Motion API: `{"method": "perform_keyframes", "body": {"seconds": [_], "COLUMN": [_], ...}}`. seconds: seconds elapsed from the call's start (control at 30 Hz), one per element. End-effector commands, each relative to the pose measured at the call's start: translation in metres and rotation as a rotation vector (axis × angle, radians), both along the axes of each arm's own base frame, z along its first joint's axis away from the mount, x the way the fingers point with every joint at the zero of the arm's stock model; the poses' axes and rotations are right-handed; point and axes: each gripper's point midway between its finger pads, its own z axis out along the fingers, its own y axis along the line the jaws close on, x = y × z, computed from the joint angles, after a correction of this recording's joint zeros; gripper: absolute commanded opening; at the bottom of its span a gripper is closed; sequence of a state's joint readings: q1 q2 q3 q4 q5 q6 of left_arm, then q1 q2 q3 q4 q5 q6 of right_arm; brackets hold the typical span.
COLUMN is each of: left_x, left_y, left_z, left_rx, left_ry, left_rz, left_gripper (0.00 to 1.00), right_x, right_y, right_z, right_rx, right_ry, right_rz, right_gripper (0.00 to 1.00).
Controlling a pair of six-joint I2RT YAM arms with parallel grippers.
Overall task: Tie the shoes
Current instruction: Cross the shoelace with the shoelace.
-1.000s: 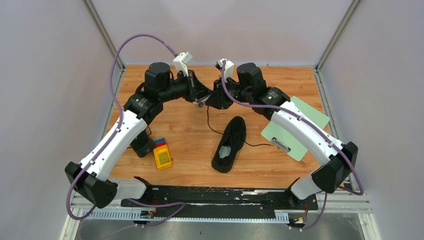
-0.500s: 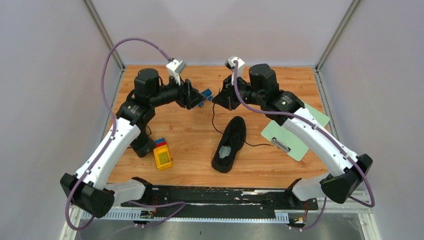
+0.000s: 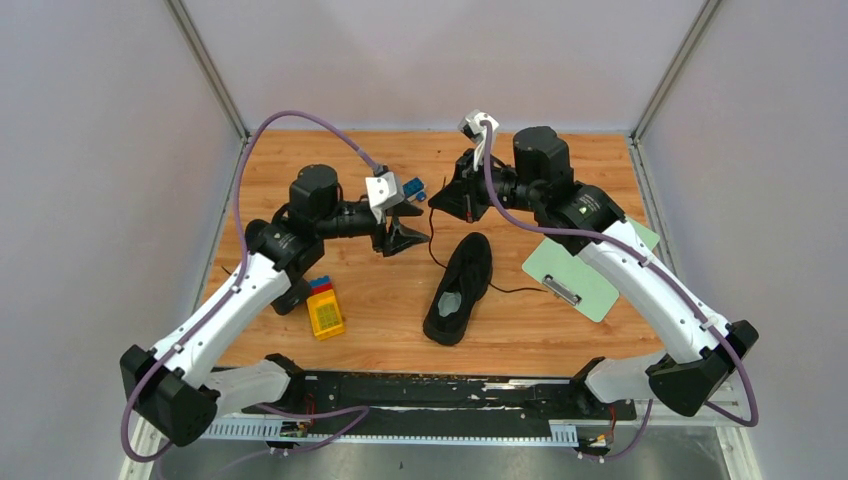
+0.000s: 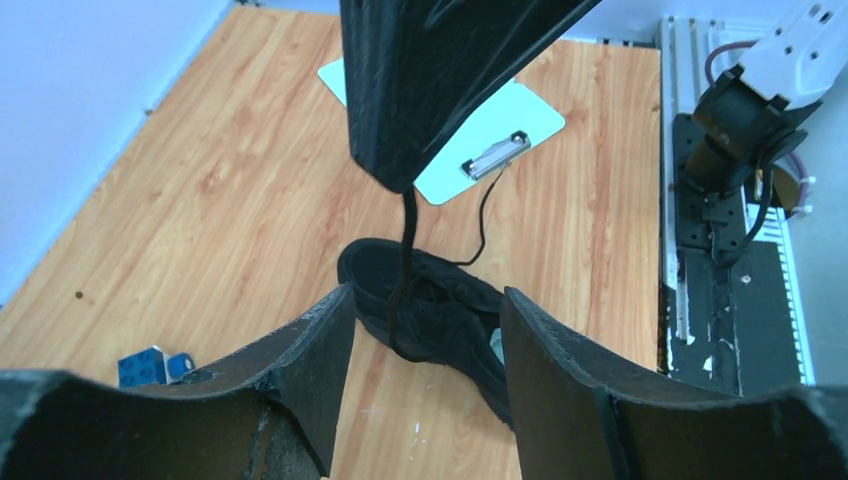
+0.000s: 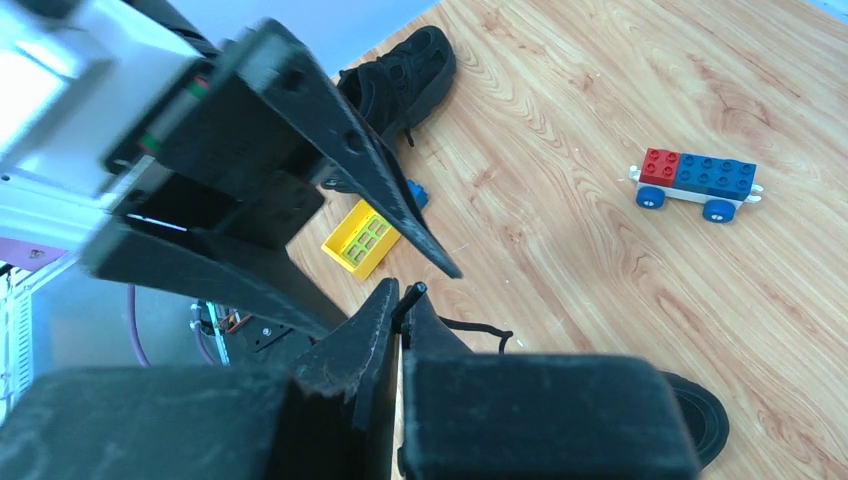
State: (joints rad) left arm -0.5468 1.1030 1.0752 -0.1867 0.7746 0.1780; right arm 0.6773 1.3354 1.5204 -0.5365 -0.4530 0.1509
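Note:
One black shoe point(image 3: 460, 288) lies mid-table, toe towards the back; it also fills the gap ahead of my left fingers point(image 4: 440, 320). Its thin lace point(image 3: 430, 232) rises from the shoe to my right gripper point(image 3: 441, 197), which is shut on the lace tip point(image 5: 408, 296) and hangs above and behind the shoe. My left gripper point(image 3: 400, 236) is open and holds nothing, left of the lace and above the table. The other lace end point(image 3: 512, 291) trails on the wood to the right. The second shoe point(image 5: 400, 75) lies at the left, mostly hidden under my left arm in the top view.
A pale green clipboard point(image 3: 590, 255) lies right of the shoe. A yellow block with red and blue bricks point(image 3: 323, 308) sits near the left arm. A small blue and red toy car point(image 3: 412, 188) stands at the back, just behind the left gripper.
My left gripper opened, let go, and swung down and nearer, away from the right gripper. My right gripper closed fully on the lace tip and shifted slightly right.

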Motion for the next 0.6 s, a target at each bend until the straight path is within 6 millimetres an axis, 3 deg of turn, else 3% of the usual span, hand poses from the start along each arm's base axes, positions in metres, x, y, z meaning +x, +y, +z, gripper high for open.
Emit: {"method": "perform_keyframes", "body": {"seconds": [0.0, 0.47, 0.57], "left_x": [0.011, 0.021, 0.023], "left_y": [-0.012, -0.026, -0.03], "left_z": [0.012, 0.006, 0.004], "left_rx": [-0.007, -0.036, -0.035], "left_ry": [-0.103, -0.055, -0.049], "left_rz": [-0.043, -0.07, -0.08], "left_gripper": [0.6, 0.4, 0.27], "right_x": [-0.004, 0.001, 0.003], "right_y": [-0.001, -0.003, -0.002], "right_z": [0.023, 0.02, 0.021], "right_rx": [0.046, 0.047, 0.05], "right_ry": [-0.026, -0.009, -0.009], "right_rz": [0.016, 0.009, 0.006], "right_gripper": [0.0, 0.0, 0.0]}}
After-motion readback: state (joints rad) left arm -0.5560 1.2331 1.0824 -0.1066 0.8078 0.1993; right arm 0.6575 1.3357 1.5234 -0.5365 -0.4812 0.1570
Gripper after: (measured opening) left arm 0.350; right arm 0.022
